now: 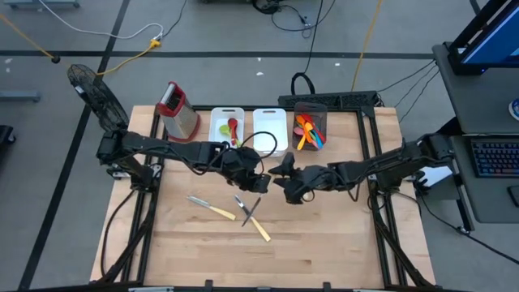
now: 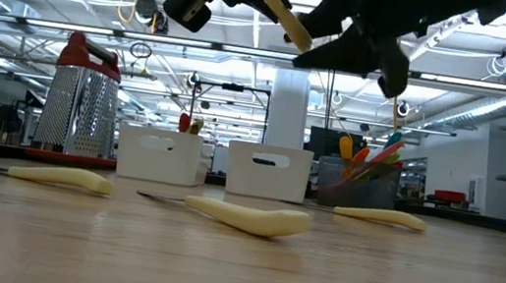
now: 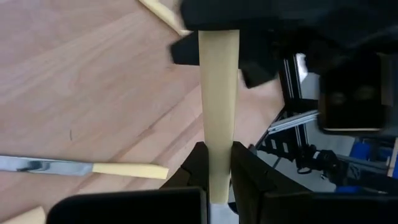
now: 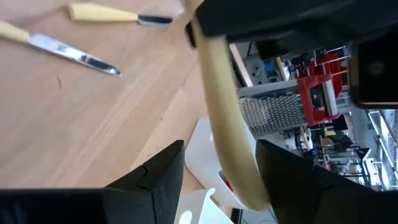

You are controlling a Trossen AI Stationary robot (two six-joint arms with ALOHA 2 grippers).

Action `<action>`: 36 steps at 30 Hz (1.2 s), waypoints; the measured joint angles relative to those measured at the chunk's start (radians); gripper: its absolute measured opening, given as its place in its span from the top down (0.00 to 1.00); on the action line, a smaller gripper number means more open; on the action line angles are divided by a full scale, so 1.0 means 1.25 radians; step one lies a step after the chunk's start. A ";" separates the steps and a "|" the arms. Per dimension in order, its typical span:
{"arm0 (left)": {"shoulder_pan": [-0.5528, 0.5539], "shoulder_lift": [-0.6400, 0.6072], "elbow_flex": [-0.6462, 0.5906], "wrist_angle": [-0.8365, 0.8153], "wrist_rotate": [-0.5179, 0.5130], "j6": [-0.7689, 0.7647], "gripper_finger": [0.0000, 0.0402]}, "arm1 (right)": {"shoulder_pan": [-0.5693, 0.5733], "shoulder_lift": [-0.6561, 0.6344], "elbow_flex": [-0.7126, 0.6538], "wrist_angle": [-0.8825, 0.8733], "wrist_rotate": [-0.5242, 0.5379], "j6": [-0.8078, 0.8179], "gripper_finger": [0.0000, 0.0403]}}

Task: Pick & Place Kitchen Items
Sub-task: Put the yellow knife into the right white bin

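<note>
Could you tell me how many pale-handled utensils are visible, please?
4. Three utensils lie on the table: left, middle, right. The fourth is aloft in the left gripper. Bins may hide more.

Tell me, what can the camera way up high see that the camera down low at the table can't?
Only the high view shows the floor cables around the table and both whole arms, left gripper meeting right gripper mid-table.

Only the low view shows the ceiling lights of the room.

Both show the grater, two white bins, the dark bin of colourful utensils and cream-handled utensils lying on the table.
</note>
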 joint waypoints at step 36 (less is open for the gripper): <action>0.037 -0.002 0.001 0.007 -0.029 -0.015 0.94 | 0.003 0.045 0.023 0.012 0.084 0.078 0.90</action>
